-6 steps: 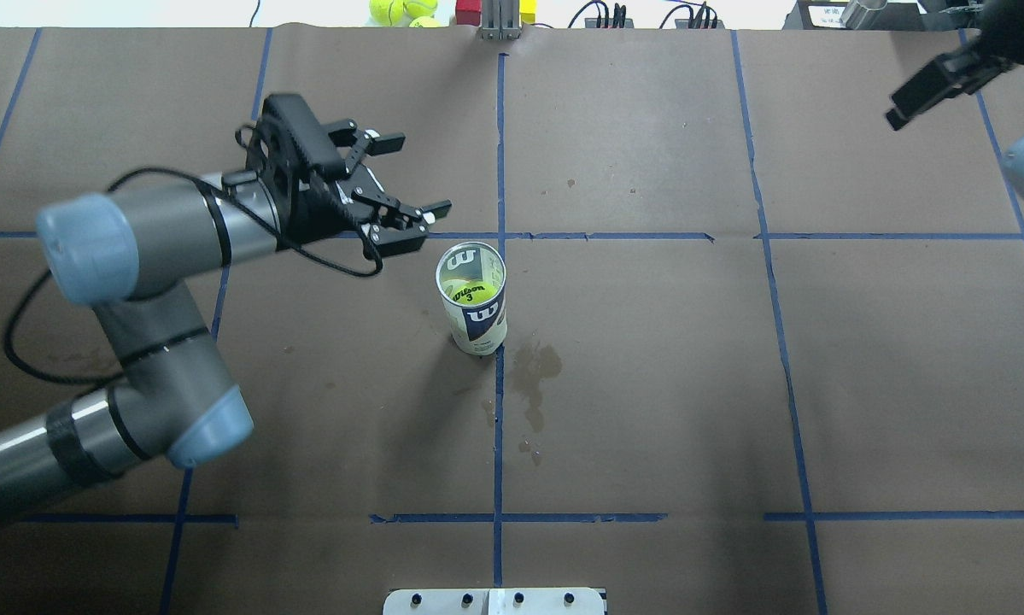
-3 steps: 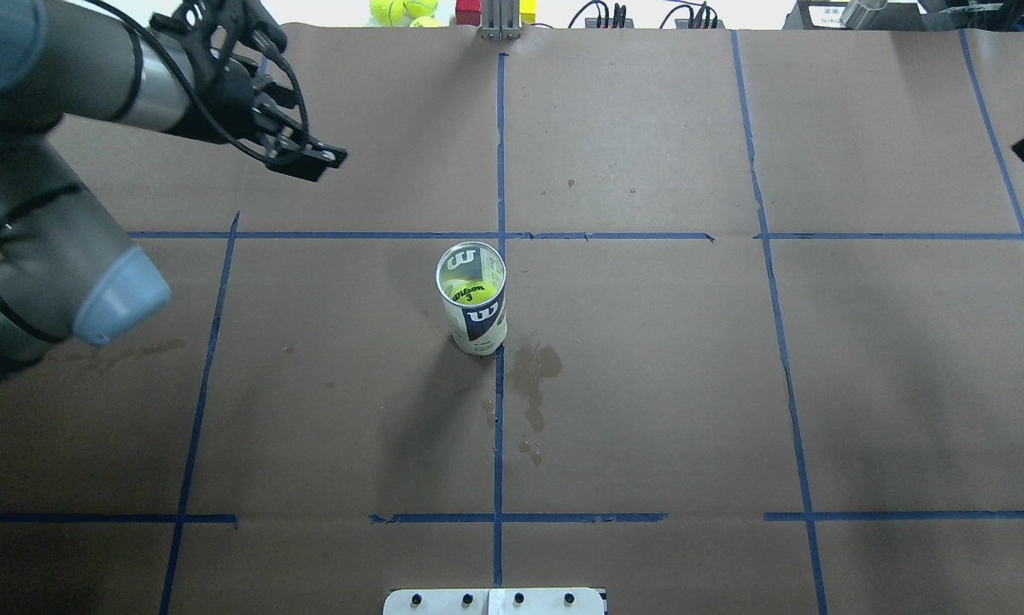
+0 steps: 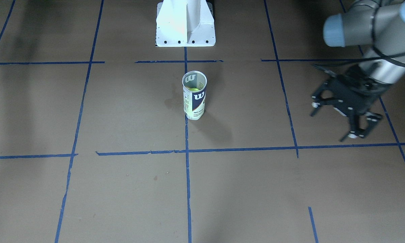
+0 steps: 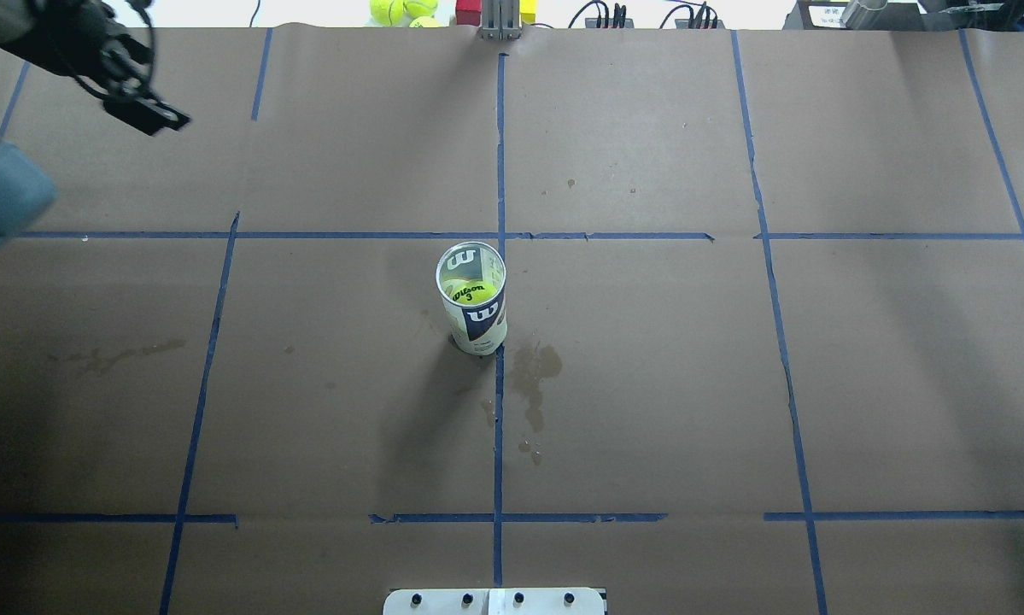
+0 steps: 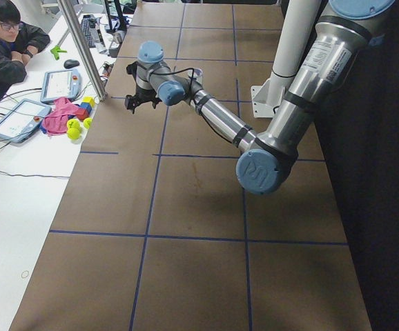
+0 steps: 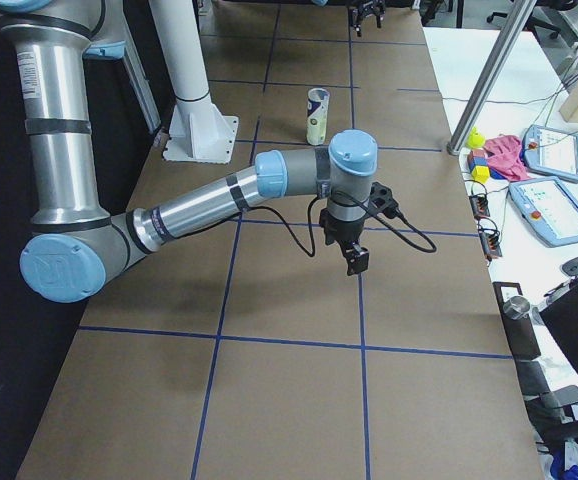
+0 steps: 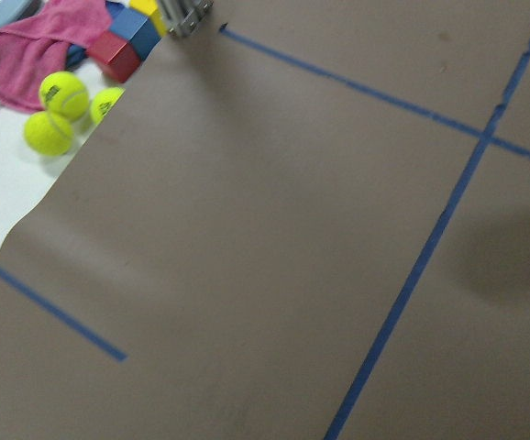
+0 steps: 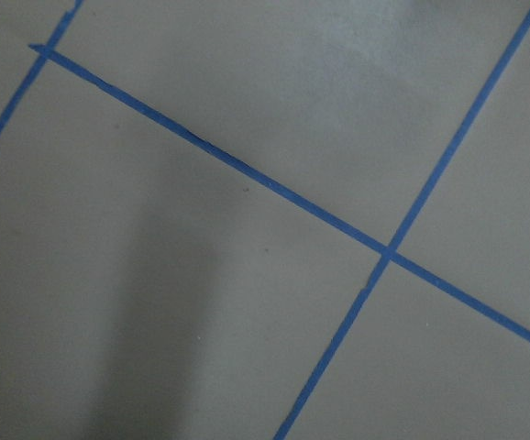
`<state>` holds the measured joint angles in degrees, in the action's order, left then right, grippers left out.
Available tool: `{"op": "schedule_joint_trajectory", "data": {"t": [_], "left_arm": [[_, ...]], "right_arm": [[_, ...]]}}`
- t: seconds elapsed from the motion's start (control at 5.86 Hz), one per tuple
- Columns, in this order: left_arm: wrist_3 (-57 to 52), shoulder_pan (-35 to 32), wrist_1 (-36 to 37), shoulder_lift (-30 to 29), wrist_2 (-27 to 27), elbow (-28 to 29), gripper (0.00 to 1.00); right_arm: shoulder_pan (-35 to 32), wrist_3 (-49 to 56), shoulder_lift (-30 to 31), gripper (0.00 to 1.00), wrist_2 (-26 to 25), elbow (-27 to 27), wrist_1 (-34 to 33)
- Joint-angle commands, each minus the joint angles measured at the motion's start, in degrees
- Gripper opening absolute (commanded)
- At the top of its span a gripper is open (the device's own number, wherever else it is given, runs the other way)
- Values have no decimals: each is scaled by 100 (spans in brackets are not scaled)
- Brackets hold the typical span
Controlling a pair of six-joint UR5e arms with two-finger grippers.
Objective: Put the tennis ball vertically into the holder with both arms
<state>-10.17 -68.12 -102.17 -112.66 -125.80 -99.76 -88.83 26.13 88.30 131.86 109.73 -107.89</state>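
A clear Wilson tennis-ball can (image 4: 471, 312) stands upright and alone at the middle of a brown paper-covered table (image 4: 691, 384) marked with blue tape lines (image 4: 500, 154). A yellow-green tennis ball (image 4: 467, 292) sits inside it, below the open rim.

The left gripper (image 3: 332, 121) hangs above the table, black fingers spread wide with nothing between them. The can is well apart from it, off toward the table's centre. The right gripper (image 6: 355, 258) points down over bare paper, and the can is well apart from it too. It shows only in a side view, and its fingers are parted.

The ball looks already placed, so the step in hand is probably getting both grippers clear. To do that well, each gripper should travel away from the can, never across it, and high enough that no finger or wrist brushes the rim. A tall, light can with one ball low inside would likely tip at a small knock.

Beyond the left gripper, off the table's edge, lie loose tennis balls (image 7: 63, 93), a pink cloth (image 7: 22, 55) and coloured blocks (image 7: 137, 32). A white pedestal base (image 3: 185, 27) stands at the robot's side of the table.
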Motion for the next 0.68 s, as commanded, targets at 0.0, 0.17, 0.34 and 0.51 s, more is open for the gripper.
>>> {"op": "schedule_joint_trajectory", "data": {"t": [0.0,0.17,0.34,0.51], "left_arm": [[389,-1363,606,578,-50,540,100],[436,-1875,680,909,-68,971,100],[411,-2045,237,1652,-7,1376,100],[480,-2056,-473,2225,72,1615,100]], "right_arm": [[-205,95,380,100,16,-276,5],[-214,94,442,100,16,-477,5],[-214,94,452,100,-2,-749,5],[-240,86,460,100,-2,-943,5]]}}
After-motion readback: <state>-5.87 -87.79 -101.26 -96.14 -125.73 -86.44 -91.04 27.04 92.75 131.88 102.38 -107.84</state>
